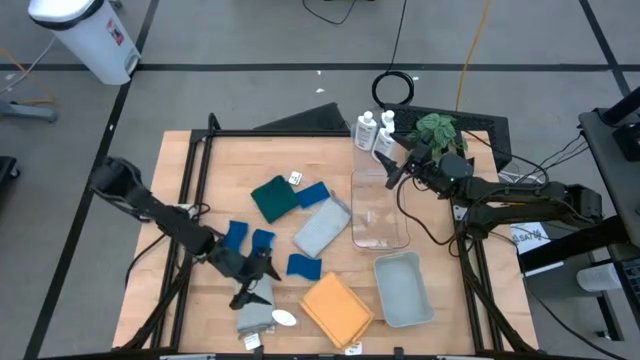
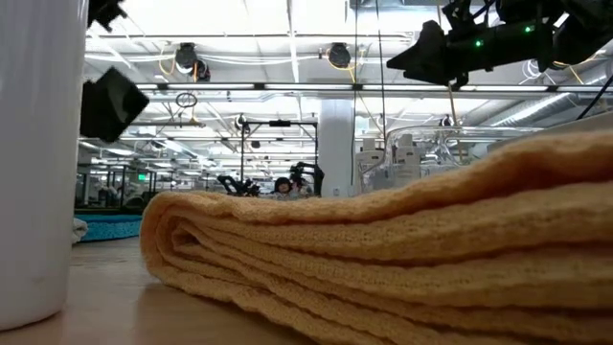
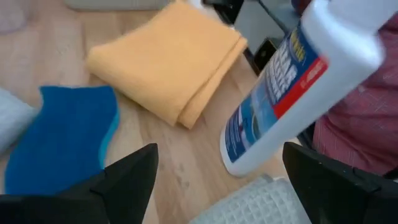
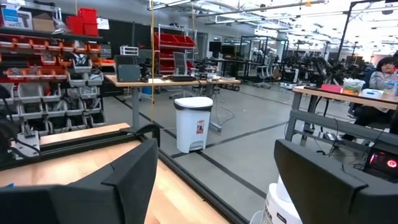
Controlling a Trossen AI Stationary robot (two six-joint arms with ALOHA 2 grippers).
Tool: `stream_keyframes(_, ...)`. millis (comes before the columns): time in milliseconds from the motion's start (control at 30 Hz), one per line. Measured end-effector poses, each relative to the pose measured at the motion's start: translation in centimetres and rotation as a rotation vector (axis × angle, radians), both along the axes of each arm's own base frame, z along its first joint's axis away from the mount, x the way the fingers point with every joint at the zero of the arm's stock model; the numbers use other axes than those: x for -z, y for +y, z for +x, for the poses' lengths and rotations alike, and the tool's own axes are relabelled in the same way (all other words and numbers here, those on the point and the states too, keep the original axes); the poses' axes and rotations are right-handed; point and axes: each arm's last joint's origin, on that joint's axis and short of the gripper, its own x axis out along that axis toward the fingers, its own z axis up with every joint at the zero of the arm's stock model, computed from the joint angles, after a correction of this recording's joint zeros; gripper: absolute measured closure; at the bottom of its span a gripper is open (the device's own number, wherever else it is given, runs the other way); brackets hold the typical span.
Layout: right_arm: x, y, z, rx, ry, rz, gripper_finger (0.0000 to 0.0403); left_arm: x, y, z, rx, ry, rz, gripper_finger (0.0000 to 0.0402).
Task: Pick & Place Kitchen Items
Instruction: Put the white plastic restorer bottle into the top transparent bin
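My left gripper (image 1: 258, 278) hangs open near the table's front edge. Just ahead of its fingers a white bottle with a blue label (image 3: 292, 81) stands on the wood beside a folded grey cloth (image 3: 255, 205). No finger touches it. An orange cloth (image 1: 337, 307) and a blue sponge (image 3: 62, 137) lie close by. My right gripper (image 1: 392, 170) is open in the air over the far end of the clear bin (image 1: 380, 212), near three more white bottles (image 1: 366, 130). A teal cloth (image 1: 272, 198), a second grey cloth (image 1: 322, 228) and several blue sponges (image 1: 237, 235) lie mid-table.
A pale grey-blue tray (image 1: 403, 288) sits at the front right, beside the orange cloth. A green plant (image 1: 435, 128) stands at the far right, to the right of the bottles. A person in a red checked shirt (image 3: 364, 130) is just beyond the table's front edge.
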Motion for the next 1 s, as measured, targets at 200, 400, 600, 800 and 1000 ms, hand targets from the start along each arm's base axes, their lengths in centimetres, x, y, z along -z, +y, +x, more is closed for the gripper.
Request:
stream_keyframes(200,0.0,0.0,0.0,0.000,0.001,0.000,0.0110,2.3,-0.9,0.8,0.047,0.050,-0.031,0.0053)
stream_keyframes(400,0.0,0.0,0.0,0.001,0.000,0.000,0.0110,4.6,-1.5,1.2,0.054,0.118,-0.073,0.0053)
stream_keyframes(600,0.0,0.0,0.0,0.002,0.000,0.000,0.0110,5.0,-1.9,1.9,0.081,0.013,-0.089,0.0053)
stream_keyframes(800,0.0,0.0,0.0,0.004,0.008,-0.010,0.0110,5.2,-2.1,2.4,0.067,-0.106,-0.041,0.0053)
stream_keyframes(1000,0.0,0.0,0.0,0.005,0.014,-0.018,0.0110,6.1,-2.4,3.0,0.045,-0.178,-0.103,0.0053)
